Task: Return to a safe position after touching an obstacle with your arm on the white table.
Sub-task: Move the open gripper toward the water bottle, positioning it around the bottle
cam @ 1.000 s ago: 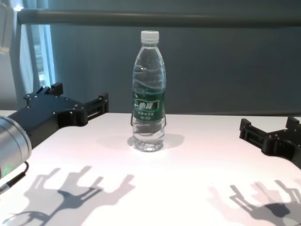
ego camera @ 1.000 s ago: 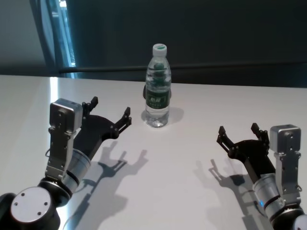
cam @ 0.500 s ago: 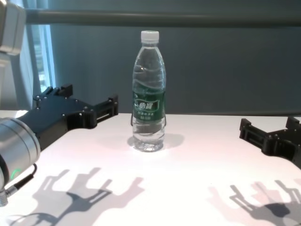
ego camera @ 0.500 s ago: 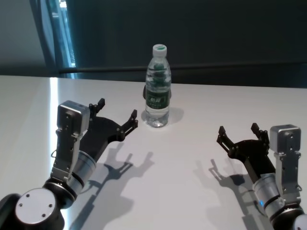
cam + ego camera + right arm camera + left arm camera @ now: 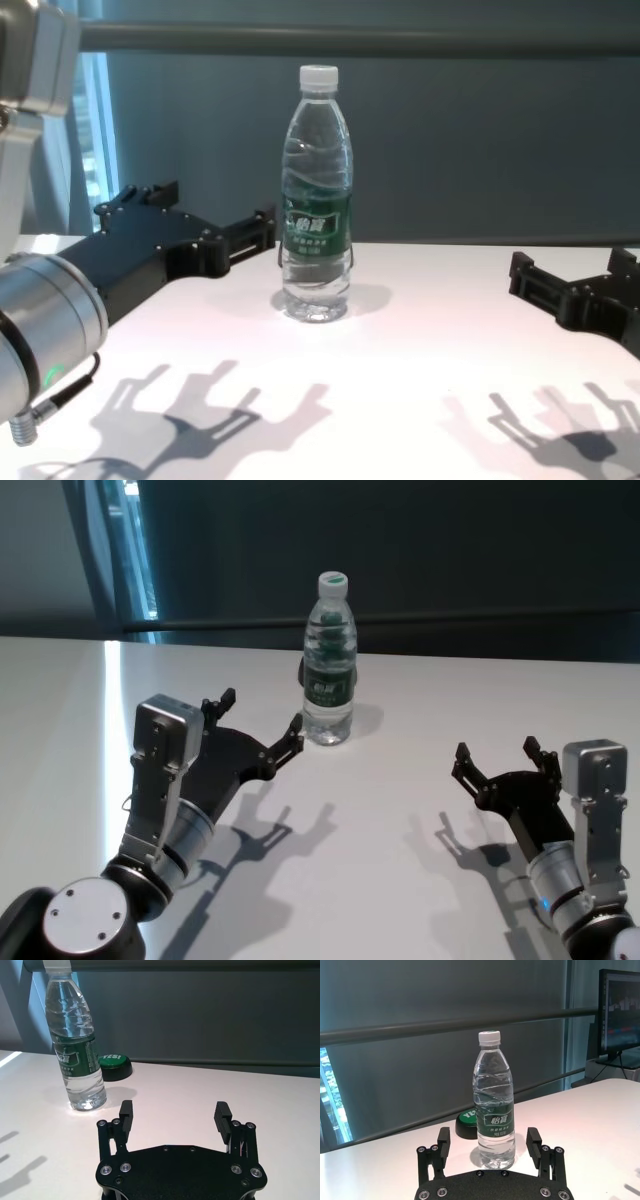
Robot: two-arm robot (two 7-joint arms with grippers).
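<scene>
The obstacle, a clear water bottle (image 5: pixel 329 670) with a white cap and a dark green label, stands upright on the white table (image 5: pixel 400 810) at the middle back. My left gripper (image 5: pixel 262 710) is open and empty just left of the bottle's base. Its nearer fingertip is very close to the bottle, and I cannot tell if they touch. In the left wrist view the bottle (image 5: pixel 494 1110) stands ahead, centred between the fingers (image 5: pixel 444 1140). In the chest view the left gripper (image 5: pixel 215 205) reaches toward the bottle (image 5: pixel 317 200). My right gripper (image 5: pixel 495 750) is open and empty, low at the right, well apart from the bottle (image 5: pixel 75 1045).
A flat round green object (image 5: pixel 114 1066) lies on the table just behind the bottle. A dark rail and wall run behind the table's far edge. A monitor (image 5: pixel 620 1010) stands off to one side in the left wrist view. Bare table (image 5: pixel 420 350) lies between the arms.
My left arm has moved to the right, bringing its open gripper from well left of the bottle to right beside its base. The bottle and the right arm have not moved.
</scene>
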